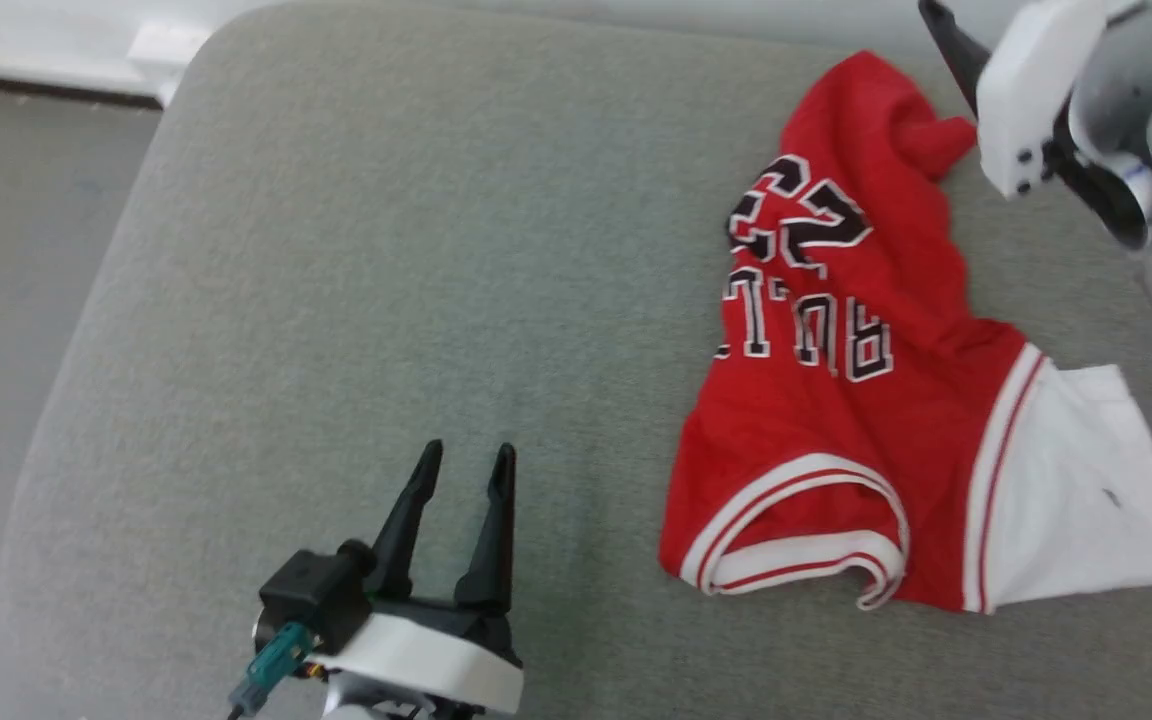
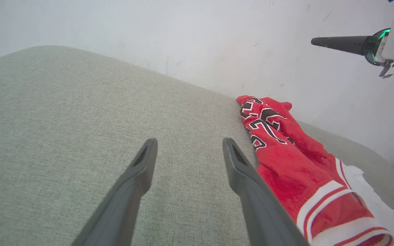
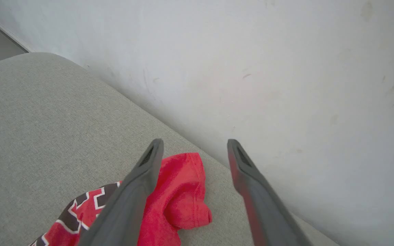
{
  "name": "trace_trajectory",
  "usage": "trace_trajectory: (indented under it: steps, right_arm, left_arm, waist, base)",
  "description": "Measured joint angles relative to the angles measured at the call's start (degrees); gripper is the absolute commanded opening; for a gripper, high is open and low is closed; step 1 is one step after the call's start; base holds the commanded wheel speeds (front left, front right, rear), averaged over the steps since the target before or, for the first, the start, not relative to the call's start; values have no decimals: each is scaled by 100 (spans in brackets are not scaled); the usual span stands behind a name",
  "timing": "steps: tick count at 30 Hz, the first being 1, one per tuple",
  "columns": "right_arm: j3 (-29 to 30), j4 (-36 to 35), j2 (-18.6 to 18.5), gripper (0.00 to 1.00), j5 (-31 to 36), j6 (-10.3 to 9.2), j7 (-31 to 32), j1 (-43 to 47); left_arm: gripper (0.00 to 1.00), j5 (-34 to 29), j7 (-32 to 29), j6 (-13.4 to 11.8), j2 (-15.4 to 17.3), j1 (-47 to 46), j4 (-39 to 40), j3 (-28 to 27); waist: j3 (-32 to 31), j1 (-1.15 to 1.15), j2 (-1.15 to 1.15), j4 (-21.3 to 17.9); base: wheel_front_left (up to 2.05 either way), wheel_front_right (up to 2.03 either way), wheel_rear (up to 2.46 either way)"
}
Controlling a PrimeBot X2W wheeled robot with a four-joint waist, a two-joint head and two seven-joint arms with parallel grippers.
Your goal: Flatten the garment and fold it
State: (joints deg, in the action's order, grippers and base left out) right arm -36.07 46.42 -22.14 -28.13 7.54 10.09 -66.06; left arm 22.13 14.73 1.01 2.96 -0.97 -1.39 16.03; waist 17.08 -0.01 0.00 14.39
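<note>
Where garment [image 1: 836,430] lies, cushion [image 1: 386,300] borders wall [image 3: 286,68].

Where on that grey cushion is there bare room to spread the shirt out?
The widest bare stretch of cushion runs from its left edge across to the jersey, beyond the left claw. The right side is crowded: the crumpled jersey lies there, with the right claw over its far end near the wall.

garment [image 1: 836,450] on cushion's [image 1: 386,300] right side, wall [image 3: 286,68] behind
</note>
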Motion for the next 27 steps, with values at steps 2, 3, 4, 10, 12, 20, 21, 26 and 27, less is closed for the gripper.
trace_trajectory:
  steps: [2,3,4,10,12,20,21,26,27]
  right_arm:
    - [66,-153,-109,100,-69,0,175,255]
    - [113,-247,-177,100,-123,0,301,416]
    - [172,-347,-250,100,-190,0,434,572]
    - [601,-1239,-981,100,-479,0,1535,1639]
    - [788,-1604,-1226,100,-487,0,1891,2096]
    - [1688,-2929,-1488,100,-571,-1,3220,3977]
    - [1839,-3061,-1474,100,-546,-1,3251,4096]
    - [2363,-3563,-1271,100,-107,-10,3372,4547]
    - [2472,-3606,-1195,100,-47,-10,3379,4604]
  left_arm:
    - [100,-70,0,5,0,92,9,-88]
    - [100,-92,0,23,0,133,15,-121]
    - [100,-112,0,42,0,176,31,-151]
    - [100,-157,0,57,-1,247,94,-192]
    - [100,-157,0,94,-1,250,101,-189]
    - [100,-157,0,104,-1,197,119,-136]
    - [100,-157,0,105,-1,182,118,-130]
    - [100,-156,0,146,-1,96,89,-101]
    - [100,-156,0,146,-1,74,86,-98]
  waist:
    - [-85,0,0,-118]
    - [-126,0,0,-180]
    - [-162,0,0,-241]
    - [-282,0,0,-580]
    - [-274,0,0,-657]
    - [-37,0,0,-683]
    - [-7,0,0,-670]
    - [131,0,0,-564]
    - [157,0,0,-540]
  base:
    - [0,0,0]
    - [0,0,0]
    - [0,0,0]
    - [0,0,0]
    - [0,0,0]
    - [0,0,0]
    - [0,0,0]
    - [0,0,0]
    - [0,0,0]
